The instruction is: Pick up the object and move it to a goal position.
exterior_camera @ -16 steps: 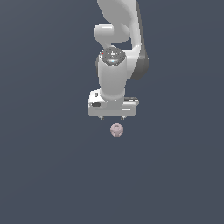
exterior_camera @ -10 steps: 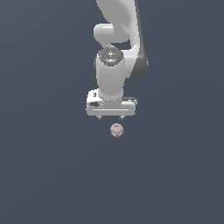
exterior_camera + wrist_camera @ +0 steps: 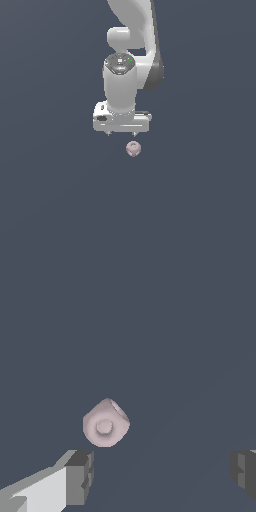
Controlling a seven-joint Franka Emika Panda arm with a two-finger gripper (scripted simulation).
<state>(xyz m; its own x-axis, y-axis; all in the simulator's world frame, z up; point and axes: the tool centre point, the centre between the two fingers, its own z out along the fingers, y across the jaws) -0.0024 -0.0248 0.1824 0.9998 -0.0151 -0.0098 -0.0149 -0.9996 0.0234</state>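
Note:
The object point(image 3: 133, 148) is a tiny pale pink knobbly lump lying on the dark grey surface, just in front of the white arm's hand in the exterior view. The wrist view shows the object point(image 3: 105, 424) with a round dimple on its face. My gripper point(image 3: 121, 134) hangs above the surface, a little behind the object and slightly toward the exterior view's left of it. The jaws stand wide apart, with nothing between them. In the wrist view the gripper point(image 3: 162, 471) has one dark fingertip point(image 3: 80, 476) close beside the object, apart from it.
The plain dark grey surface point(image 3: 60, 200) fills both views. No other objects or edges show.
The arm has shifted slightly toward the exterior view's left. The object has not moved, and the jaws stay apart.

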